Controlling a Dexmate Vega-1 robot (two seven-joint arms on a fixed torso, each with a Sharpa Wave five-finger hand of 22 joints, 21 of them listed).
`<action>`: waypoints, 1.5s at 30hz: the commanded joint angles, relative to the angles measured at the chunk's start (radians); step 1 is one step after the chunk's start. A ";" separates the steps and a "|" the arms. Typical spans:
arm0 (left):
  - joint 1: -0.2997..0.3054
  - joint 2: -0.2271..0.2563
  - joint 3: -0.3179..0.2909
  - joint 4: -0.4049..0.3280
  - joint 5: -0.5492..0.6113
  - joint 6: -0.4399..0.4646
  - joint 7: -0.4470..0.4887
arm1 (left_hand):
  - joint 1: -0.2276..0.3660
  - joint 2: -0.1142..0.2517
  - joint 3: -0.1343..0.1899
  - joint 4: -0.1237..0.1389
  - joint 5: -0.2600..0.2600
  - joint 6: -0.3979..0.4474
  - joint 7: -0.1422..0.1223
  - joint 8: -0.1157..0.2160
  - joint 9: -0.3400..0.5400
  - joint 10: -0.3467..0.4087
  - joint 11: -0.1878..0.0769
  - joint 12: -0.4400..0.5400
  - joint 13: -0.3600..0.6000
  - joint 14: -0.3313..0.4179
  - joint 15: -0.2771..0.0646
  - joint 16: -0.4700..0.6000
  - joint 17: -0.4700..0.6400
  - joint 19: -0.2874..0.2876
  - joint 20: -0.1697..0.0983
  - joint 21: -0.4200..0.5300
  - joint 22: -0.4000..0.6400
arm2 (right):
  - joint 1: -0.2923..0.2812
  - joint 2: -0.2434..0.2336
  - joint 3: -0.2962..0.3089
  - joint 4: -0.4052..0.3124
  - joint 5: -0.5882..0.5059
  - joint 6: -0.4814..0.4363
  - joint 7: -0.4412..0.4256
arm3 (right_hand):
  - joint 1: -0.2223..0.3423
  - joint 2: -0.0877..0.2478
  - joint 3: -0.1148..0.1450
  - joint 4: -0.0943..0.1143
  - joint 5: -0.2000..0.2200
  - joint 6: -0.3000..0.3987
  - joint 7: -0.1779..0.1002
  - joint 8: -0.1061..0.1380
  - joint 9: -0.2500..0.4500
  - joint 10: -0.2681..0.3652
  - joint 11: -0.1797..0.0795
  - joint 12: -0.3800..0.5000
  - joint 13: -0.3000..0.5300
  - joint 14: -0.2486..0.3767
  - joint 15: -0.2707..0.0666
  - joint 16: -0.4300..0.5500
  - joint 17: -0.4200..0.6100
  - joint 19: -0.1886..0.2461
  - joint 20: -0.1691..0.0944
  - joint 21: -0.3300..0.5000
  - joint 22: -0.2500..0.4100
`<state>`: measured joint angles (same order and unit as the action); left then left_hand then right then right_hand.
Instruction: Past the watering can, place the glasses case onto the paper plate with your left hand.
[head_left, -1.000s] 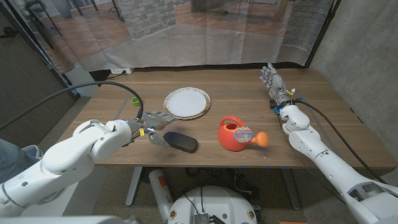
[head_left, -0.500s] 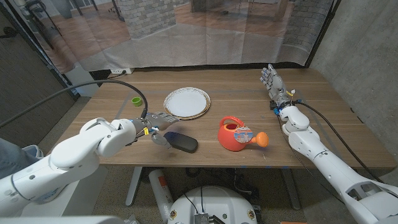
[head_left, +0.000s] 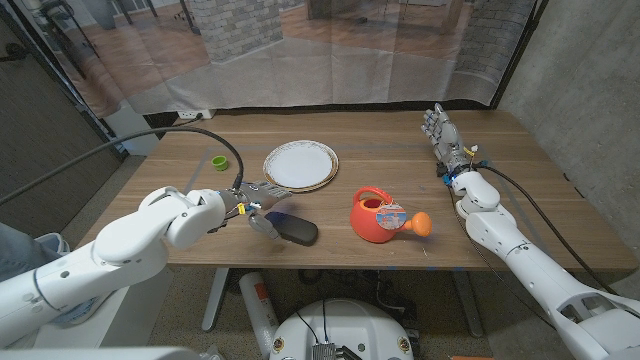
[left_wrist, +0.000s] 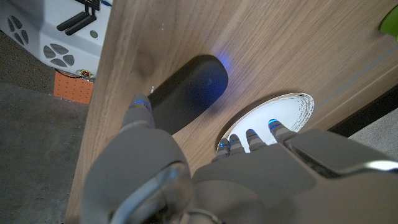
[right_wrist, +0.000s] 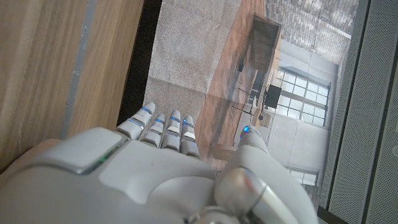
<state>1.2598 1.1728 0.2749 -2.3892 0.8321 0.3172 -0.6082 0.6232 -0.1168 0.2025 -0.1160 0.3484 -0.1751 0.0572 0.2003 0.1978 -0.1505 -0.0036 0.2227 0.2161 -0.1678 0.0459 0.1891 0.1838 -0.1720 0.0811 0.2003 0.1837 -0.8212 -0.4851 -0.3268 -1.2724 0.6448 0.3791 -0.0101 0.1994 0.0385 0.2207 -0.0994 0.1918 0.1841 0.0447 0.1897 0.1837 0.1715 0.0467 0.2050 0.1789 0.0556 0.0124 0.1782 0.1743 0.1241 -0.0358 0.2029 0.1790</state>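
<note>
Your left hand (head_left: 250, 203) is hanging open with fingers spread at the left end of the dark glasses case (head_left: 291, 227), not gripping it. The case lies near the table's front edge, the paper plate (head_left: 300, 165) beyond it bare. The orange watering can (head_left: 381, 216) stands to the right, its label unreadable. Your right hand (head_left: 439, 130) is open, far right.

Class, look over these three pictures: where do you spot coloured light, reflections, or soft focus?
Left wrist view: blue glow from the fingertips tints the dark glasses case; the left hand up close looks soft. Head view: the plastic sheet behind the table shows hazy glare. Right wrist view: the right hand is blurred, background sharper.
</note>
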 joint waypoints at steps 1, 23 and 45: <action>-0.074 0.019 0.089 0.007 -0.021 0.040 -0.011 | 0.011 0.001 -0.005 -0.003 0.010 -0.052 0.007 0.008 0.001 0.004 0.001 0.004 0.005 0.005 0.003 0.007 0.003 -0.014 0.005 0.003 0.002 | 0.013 0.008 0.001 0.028 0.005 0.007 0.010 | 0.007 0.007 0.000 -0.001 0.001 0.008 0.000 0.006 0.005 0.006 -0.001 0.005 0.005 0.006 0.000 0.007 0.006 0.007 -0.010 -0.001 0.003; -0.144 0.013 0.180 0.010 -0.019 0.080 -0.023 | 0.015 0.007 -0.007 0.000 0.011 -0.047 0.007 0.009 0.001 0.007 0.002 0.006 0.005 0.008 0.005 0.007 0.004 -0.015 0.009 0.003 0.003 | 0.036 0.025 0.002 0.086 0.017 0.026 0.033 | 0.007 0.007 -0.001 -0.002 0.001 0.008 0.000 0.006 0.005 0.007 -0.001 0.005 0.005 0.006 -0.001 0.006 0.006 0.007 -0.010 -0.002 0.003; -0.149 0.003 0.217 -0.006 0.050 0.119 -0.038 | 0.019 0.014 -0.010 0.003 0.010 -0.040 0.006 0.010 0.001 0.010 0.001 0.008 0.006 0.009 0.006 0.006 0.004 -0.017 0.012 0.004 0.003 | 0.031 0.030 0.011 0.105 0.025 0.046 0.037 | 0.006 0.007 -0.002 -0.002 0.001 0.009 0.000 0.006 0.005 0.006 -0.002 0.004 0.005 0.005 -0.002 0.006 0.006 0.008 -0.010 -0.002 0.003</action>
<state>1.1111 1.1818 0.4701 -2.3854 0.8379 0.4149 -0.6384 0.6345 -0.1056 0.1956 -0.1171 0.3570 -0.1714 0.0607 0.2002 0.1977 -0.1471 -0.0001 0.2227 0.2188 -0.1598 0.0538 0.1891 0.1837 -0.1704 0.0863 0.2003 0.1837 -0.7866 -0.4598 -0.3192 -1.1804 0.6651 0.4138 0.0221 0.1994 0.0385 0.2207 -0.0993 0.1918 0.1841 0.0447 0.1897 0.1837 0.1715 0.0467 0.2050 0.1789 0.0555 0.0123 0.1782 0.1742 0.1241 -0.0358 0.2029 0.1790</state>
